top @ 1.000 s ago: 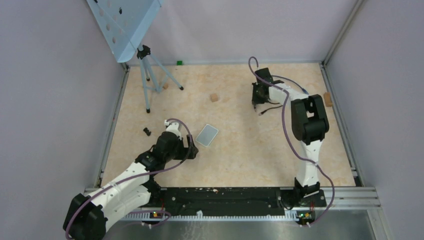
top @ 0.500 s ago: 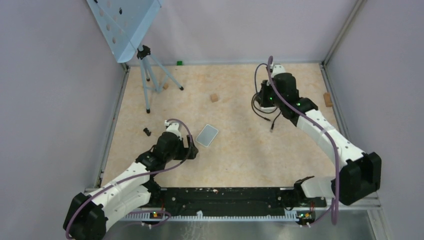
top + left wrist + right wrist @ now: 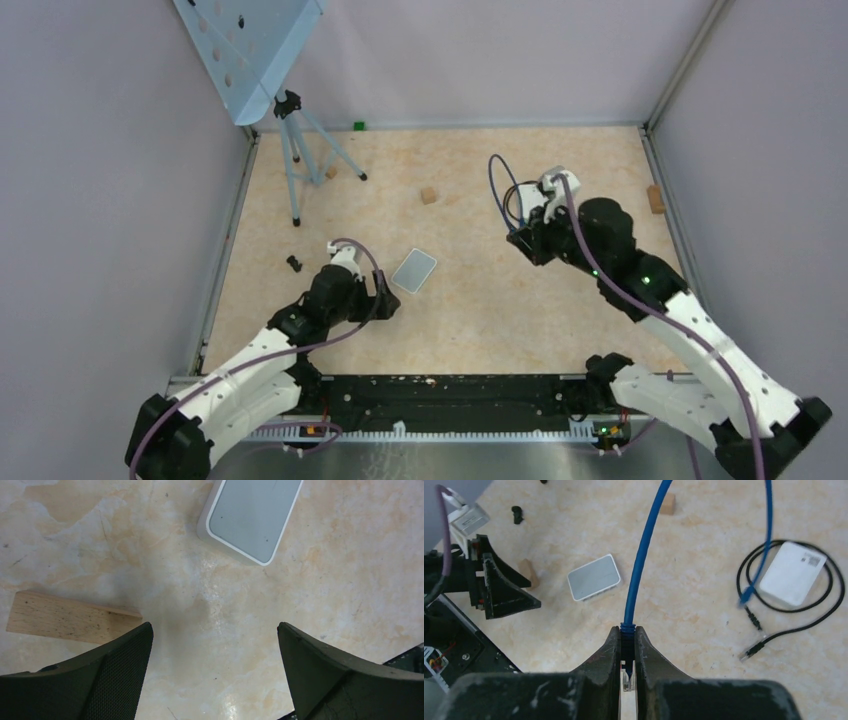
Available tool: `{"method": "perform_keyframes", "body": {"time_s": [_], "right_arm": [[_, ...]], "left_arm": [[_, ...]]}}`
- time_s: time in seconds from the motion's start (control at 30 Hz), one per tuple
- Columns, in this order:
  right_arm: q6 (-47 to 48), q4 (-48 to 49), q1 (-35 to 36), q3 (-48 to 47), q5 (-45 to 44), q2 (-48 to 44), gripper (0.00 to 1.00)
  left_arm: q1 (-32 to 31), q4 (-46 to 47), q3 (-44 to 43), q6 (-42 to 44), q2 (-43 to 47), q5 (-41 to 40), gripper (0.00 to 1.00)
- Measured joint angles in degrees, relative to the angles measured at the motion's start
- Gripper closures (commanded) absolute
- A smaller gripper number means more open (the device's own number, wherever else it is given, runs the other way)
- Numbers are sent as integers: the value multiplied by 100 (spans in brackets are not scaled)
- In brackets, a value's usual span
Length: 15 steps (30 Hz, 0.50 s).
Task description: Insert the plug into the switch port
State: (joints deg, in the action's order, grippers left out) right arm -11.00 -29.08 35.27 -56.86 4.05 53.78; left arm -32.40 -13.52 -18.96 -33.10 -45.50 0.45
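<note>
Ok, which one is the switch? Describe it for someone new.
Near the table middle, just ahead of the left gripper, lies the switch, a flat rounded rectangle. Its grey top, white rim and lack of cable set it apart from the plain white box ringed by black cable.

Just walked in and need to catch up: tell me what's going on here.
The right gripper is clamped on the plug of a blue cable, held up above the table. The left gripper hangs open just short of the small grey switch, which lies flat on the table, with a wooden block near one finger. The plug is not yet in a port; the switch sits apart from it.
</note>
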Motion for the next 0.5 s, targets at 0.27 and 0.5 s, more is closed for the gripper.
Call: {"method": "perform_keyframes", "body": {"time_s": [0.27, 0.5], "right_arm": [[1331, 1025, 13, 667, 1185, -1532, 100], [2892, 946, 638, 614, 2282, -848, 97]], "left_arm": [[0, -428, -291, -588, 809, 151, 1], [-7, -1615, -1115, -981, 1740, -629, 1]]}}
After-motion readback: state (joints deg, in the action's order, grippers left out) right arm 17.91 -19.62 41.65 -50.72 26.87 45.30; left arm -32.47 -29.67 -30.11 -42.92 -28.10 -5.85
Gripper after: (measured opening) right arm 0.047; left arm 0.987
